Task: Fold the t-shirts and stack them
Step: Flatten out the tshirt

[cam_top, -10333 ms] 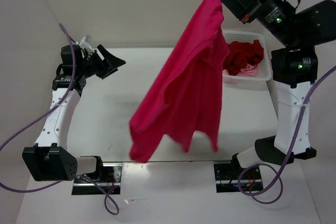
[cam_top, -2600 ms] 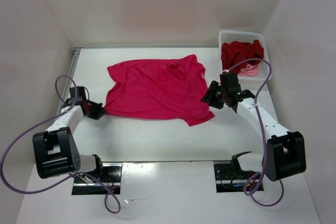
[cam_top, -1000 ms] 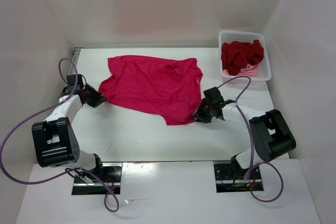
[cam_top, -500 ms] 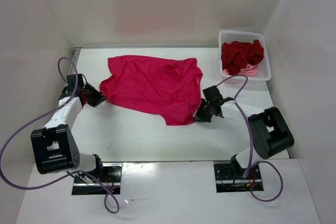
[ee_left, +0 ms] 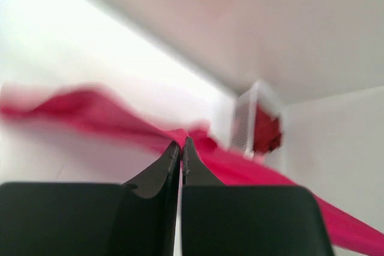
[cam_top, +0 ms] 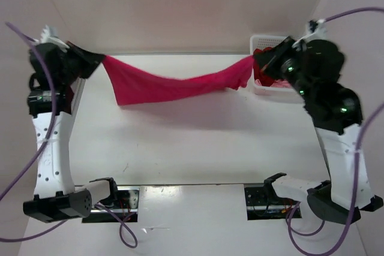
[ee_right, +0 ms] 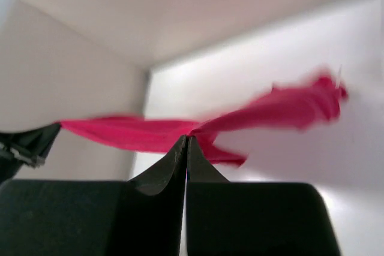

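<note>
Magenta-red t-shirt (cam_top: 174, 85), flat on the table (cam_top: 180, 142) a moment ago, now hangs stretched.
Left gripper (cam_top: 98, 60) and right gripper (cam_top: 258, 60) clamp its ends; it looks ready to spread for folding.

The magenta t-shirt (cam_top: 174, 85), spread flat on the surface (cam_top: 180, 148) a moment earlier, was lifted clear and hung stretched between the left pincer (cam_top: 98, 62) and right pincer (cam_top: 259, 61). Both arms rose toward the far corners.

Plain pale walls (cam_top: 180, 10) enclose a white table (cam_top: 180, 142) on three sides.
</note>
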